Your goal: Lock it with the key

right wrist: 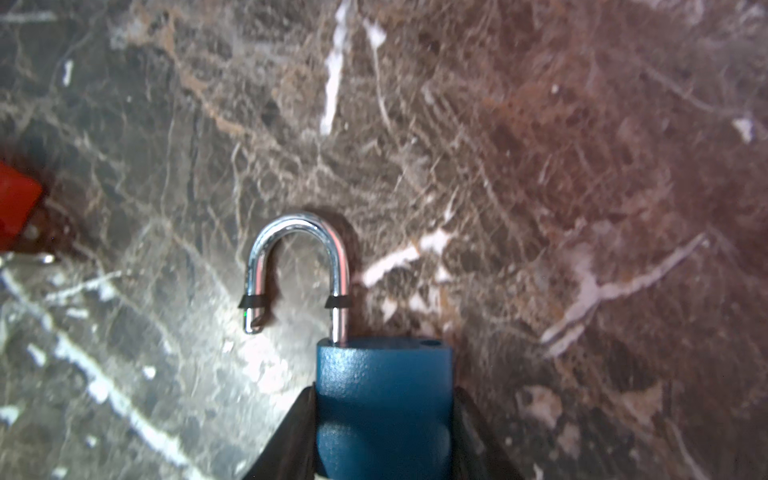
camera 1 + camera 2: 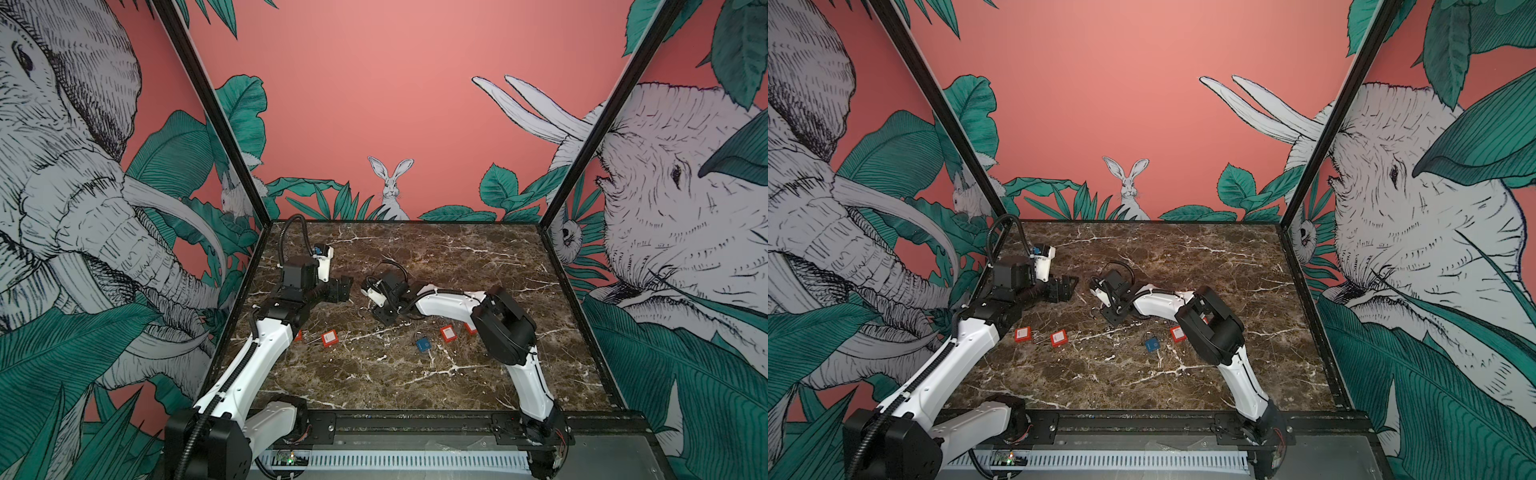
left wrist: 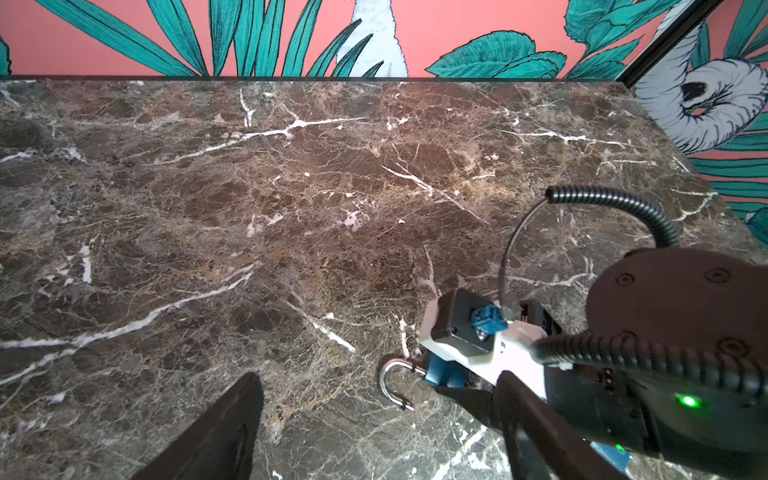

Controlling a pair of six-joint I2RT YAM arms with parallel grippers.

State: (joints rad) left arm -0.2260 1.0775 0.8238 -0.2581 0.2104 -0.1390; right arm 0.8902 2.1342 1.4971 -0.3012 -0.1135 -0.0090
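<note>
My right gripper (image 1: 384,399) is shut on a blue padlock (image 1: 384,365), one finger against each side of its body. The padlock's silver shackle (image 1: 299,232) stands open, its free end swung out beside the body. In both top views this gripper (image 2: 380,313) sits low over the middle of the marble table (image 2: 415,374). My left gripper (image 2: 343,286) hangs open and empty just to its left. In the left wrist view my left gripper (image 3: 376,375) faces the held padlock (image 3: 446,370) and its shackle (image 3: 388,382). The key is not in any view.
On the table nearer the front lie a second blue padlock (image 2: 423,345) and red padlocks (image 2: 329,337) (image 2: 448,333) (image 2: 1022,334). A red padlock's corner (image 1: 16,208) shows in the right wrist view. Patterned walls close the table on three sides.
</note>
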